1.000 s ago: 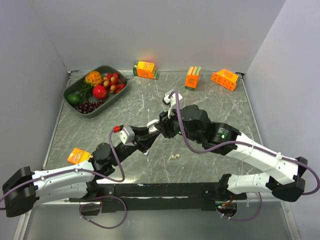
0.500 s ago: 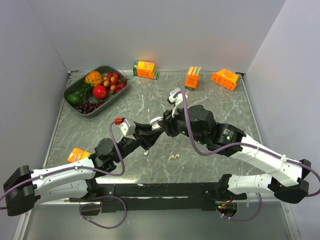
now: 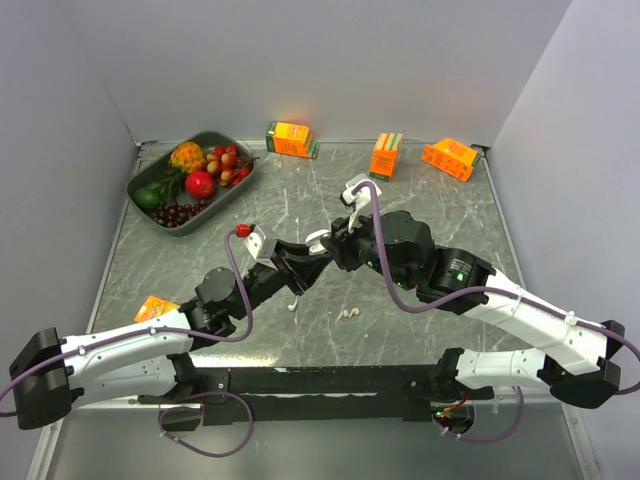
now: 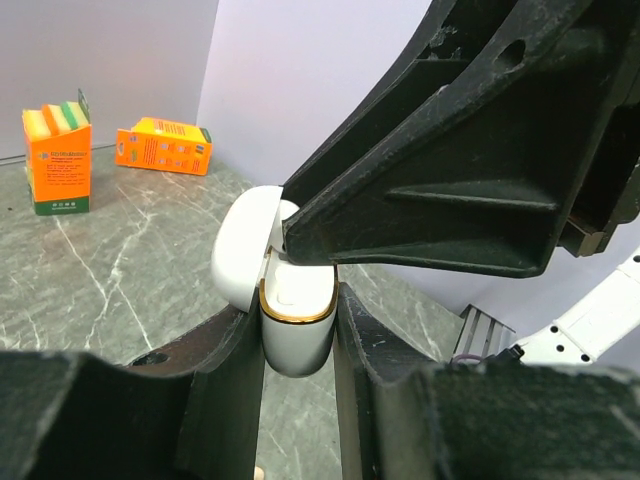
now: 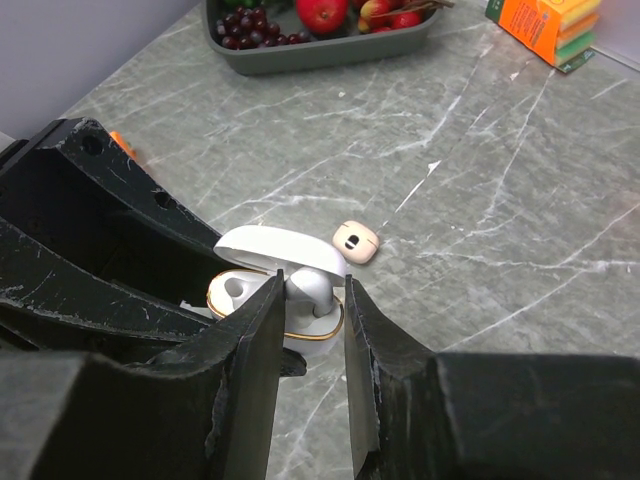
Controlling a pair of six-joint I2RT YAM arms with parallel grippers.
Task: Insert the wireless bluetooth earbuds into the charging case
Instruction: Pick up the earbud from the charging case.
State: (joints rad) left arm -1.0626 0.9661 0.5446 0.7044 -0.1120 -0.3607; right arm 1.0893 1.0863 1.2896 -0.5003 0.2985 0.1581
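Squeezing tight, the left gripper's (image 4: pixel 298 328) jaws held the white charging case (image 4: pixel 296 345) between them, its lid (image 4: pixel 238 245) tipped open. Right above it, the right gripper's (image 5: pixel 308 300) jaws stood narrow and pinched one small white earbud (image 5: pixel 305 286), down at the case's open top. Just past those jaws a beige charging case lay on the table (image 5: pixel 480 200), and far beyond sat a fruit tray (image 5: pixel 330 52) and an orange carton (image 5: pixel 545 25).

You see your right gripper (image 5: pixel 312 292) pinching a white earbud (image 5: pixel 302 286) over the open, gold-rimmed charging case (image 5: pixel 270 250); a beige charging case lies on the marble table (image 5: pixel 500 190) just beyond it.
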